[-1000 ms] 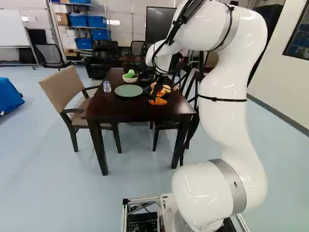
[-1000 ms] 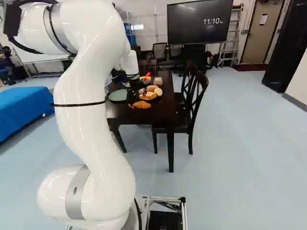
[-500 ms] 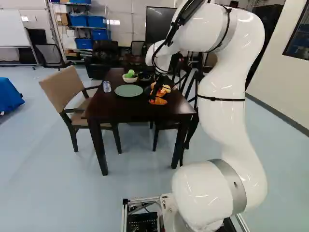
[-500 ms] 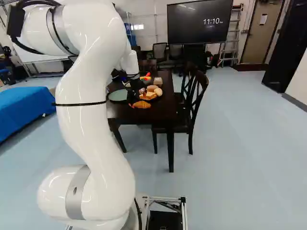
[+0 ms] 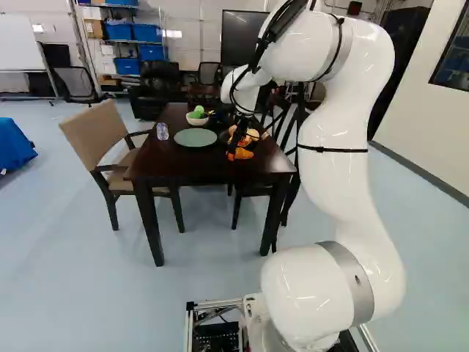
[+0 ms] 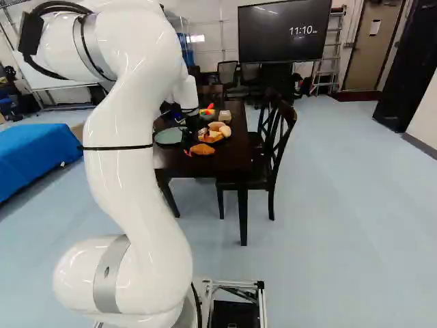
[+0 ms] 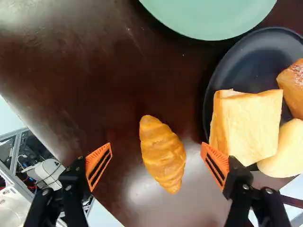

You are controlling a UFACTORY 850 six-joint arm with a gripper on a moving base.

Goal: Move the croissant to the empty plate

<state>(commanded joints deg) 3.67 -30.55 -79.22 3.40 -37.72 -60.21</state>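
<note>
My gripper (image 5: 232,149) is low over the table beside the croissant (image 6: 203,149). In the wrist view the gripper (image 7: 157,166) stands open, its orange-padded fingers far apart. The croissant (image 7: 162,153) lies on the bare wood between them, with a gap on either side, touching neither finger. The green plate (image 7: 208,16) holds nothing in the part that shows; in the left base view the whole plate (image 5: 195,137) looks bare. One finger is close to the black plate's bread.
A black plate (image 7: 222,78) with several breads is beside the croissant. On the dark table (image 5: 179,170) are also a bowl with green food (image 5: 196,117) and a clear bottle (image 5: 162,131). Chairs (image 5: 102,139) flank the table.
The upper arm has shifted a little against its lowest joint, leftward in the left base view and rightward in the right one. The gripper has shifted slightly near the croissant. The base has stayed put.
</note>
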